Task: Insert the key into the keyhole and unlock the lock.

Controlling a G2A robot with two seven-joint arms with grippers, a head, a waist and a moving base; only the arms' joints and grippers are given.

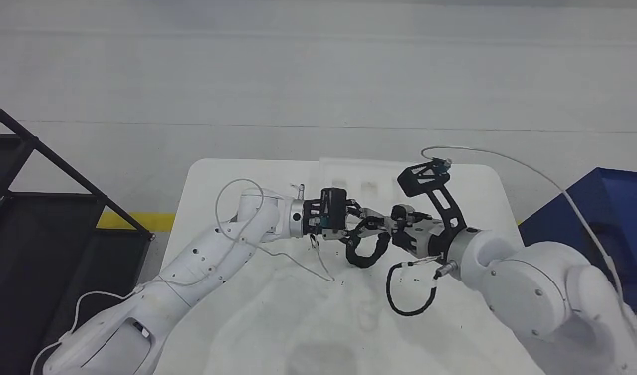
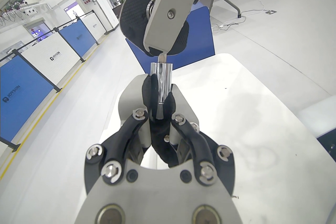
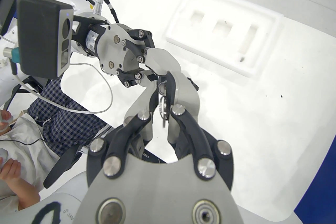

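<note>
Key [image 2: 162, 58] at the end of the lock [image 2: 162, 83], both held above the surface [image 3: 236, 130] near the tray [image 3: 223, 33].
The left hand [image 2: 157, 89] is clamped on the lock, a chrome cylinder that sticks out past its fingertips toward the right hand [image 2: 155, 33]. The right hand is clamped on the key. A short stub of blade shows between its grey finger [image 2: 168, 15] and the lock's end and touches that end; how deep it goes in cannot be told. A key ring [image 3: 162, 104] hangs between the right hand's fingers. The hands meet tip to tip on the robot's side of the tray, which is white foam with three pockets.
</note>
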